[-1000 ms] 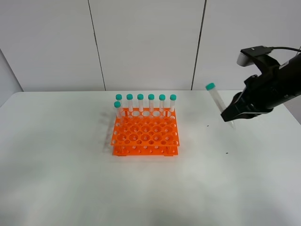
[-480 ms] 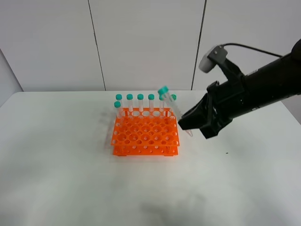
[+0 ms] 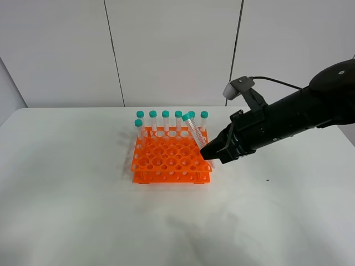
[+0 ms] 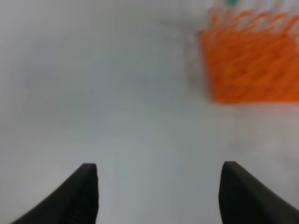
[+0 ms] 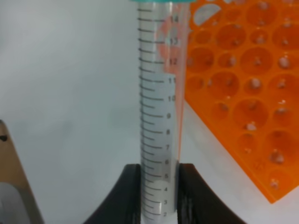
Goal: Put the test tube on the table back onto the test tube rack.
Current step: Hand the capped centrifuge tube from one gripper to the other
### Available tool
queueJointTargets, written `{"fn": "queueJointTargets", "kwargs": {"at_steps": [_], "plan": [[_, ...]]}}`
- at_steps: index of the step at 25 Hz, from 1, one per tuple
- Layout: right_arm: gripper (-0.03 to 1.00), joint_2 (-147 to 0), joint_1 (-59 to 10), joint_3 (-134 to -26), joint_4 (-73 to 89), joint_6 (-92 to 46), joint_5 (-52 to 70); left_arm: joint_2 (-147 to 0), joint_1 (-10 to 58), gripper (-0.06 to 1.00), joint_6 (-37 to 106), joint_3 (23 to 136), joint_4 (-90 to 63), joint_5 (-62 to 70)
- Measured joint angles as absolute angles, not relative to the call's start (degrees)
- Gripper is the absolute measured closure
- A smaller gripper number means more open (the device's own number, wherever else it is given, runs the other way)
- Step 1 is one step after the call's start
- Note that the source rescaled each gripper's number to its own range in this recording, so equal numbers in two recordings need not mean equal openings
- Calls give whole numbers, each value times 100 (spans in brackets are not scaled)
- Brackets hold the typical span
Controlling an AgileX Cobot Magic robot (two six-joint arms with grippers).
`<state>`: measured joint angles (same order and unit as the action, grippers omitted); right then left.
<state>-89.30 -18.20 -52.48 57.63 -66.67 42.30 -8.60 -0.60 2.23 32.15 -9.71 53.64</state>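
My right gripper [image 3: 211, 154] is shut on the test tube [image 3: 195, 133], a clear tube with a teal cap, held tilted above the right end of the orange test tube rack [image 3: 171, 156]. In the right wrist view the graduated tube [image 5: 159, 112] is clamped between the two black fingers [image 5: 128, 196], with the rack [image 5: 243, 93] beside it. Several other capped tubes [image 3: 166, 120] stand in the rack's back row. My left gripper [image 4: 159, 184] is open and empty over the white table [image 4: 117, 93], and the rack [image 4: 252, 60] lies blurred ahead of it. The left arm is out of the exterior view.
The white table [image 3: 83, 210] stretches around the rack. A white panelled wall [image 3: 172, 50] rises behind it. Small dark specks [image 3: 267, 179] lie on the table right of the rack.
My right arm has carried the tube leftward and down, from the right side of the table to just over the rack's right end.
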Motion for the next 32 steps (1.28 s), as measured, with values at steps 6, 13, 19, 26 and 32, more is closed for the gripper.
{"fn": "queueJointTargets", "kwargs": {"at_steps": [6,13,19,26,32], "plan": [[96,-8929,-1820,-5254,5763,-6826,4127,-2499,-60,14,1237,3352,-2307,4151],[96,-8929,-1820,-5273,5856,-6840,4116,-4875,-60,14,3486,3785,-4946,3311],[96,-8929,-1820,-5280,5996,-6853,4114,-6348,-60,14,5237,4071,-7152,3475],[96,-8929,-2167,-5280,6048,-6870,3946,-7351,695,14,6400,4089,-8542,3351],[96,-8929,-2241,-5282,6048,-6822,3839,-7678,1505,14,6875,4200,-9299,3037]]}}
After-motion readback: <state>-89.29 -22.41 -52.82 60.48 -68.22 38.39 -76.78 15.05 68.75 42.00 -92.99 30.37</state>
